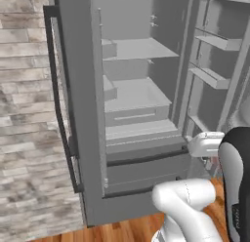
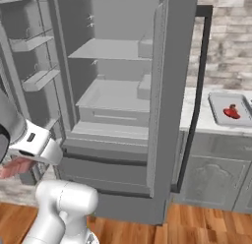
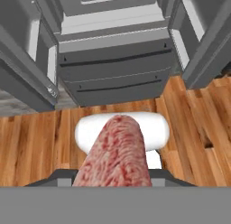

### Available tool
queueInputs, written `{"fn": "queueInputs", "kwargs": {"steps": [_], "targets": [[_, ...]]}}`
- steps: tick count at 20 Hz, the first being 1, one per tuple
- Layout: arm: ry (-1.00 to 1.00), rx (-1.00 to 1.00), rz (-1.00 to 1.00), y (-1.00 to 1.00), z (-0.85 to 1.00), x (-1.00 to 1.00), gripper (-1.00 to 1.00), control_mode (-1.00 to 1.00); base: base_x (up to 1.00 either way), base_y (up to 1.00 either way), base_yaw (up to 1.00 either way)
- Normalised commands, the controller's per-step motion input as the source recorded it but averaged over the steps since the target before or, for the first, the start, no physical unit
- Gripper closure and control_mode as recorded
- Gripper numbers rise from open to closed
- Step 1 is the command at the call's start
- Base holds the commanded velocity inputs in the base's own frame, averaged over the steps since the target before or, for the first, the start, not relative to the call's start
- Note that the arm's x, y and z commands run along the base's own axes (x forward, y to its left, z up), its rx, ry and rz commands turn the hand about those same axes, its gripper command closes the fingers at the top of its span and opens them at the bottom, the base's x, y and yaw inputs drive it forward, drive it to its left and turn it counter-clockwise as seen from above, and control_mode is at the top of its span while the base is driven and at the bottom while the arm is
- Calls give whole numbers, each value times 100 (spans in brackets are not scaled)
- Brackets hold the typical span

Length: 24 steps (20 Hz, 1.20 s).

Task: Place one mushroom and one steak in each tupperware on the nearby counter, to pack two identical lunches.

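- The steak (image 3: 116, 151), the paler pink one with whitish marbling, sits right in front of the hand camera, sticking out from between the fingers; we read the gripper (image 3: 113, 182) as clamped on its near end, and the tips themselves show on either side of the meat.
- In the right base view the same pink piece (image 2: 15, 167) shows low at the left edge, under the wrist, over the floor and well apart from the counter (image 2: 197, 117).
- Handling guess: light, soft, floppy slab, likely slick raw surface; a grip on the end lets it droop, so we'd hold it mid-length across the flat faces and move gently.
- Texture: mottled, grainy, rounded at the far end.
- The grey tupperware (image 2: 216, 110) on the marble counter is rectangular, smooth, shallow, and already has a bright red piece (image 2: 231, 111) in it, probably the other steak.
- Fridge (image 1: 136, 90) stands open: matte grey shelves, drawers, door bins, dark handle.
- Wood plank floor (image 3: 40, 142), brick wall (image 1: 24, 114).
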Motion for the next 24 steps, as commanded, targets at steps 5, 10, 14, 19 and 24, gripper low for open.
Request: {"fn": "queueInputs", "kwargs": {"steps": [5,10,14,19,24], "targets": [[0,0,0,0,0,0,100,100,-100,-73,-4],[0,0,0,0,0,0,100,100,-70,-98,-12],[0,0,0,0,0,0,100,100,-14,-100,-12],[0,0,0,0,0,0,100,100,2,-100,-9],[0,0,0,0,0,0,100,100,30,-100,-6]]}}
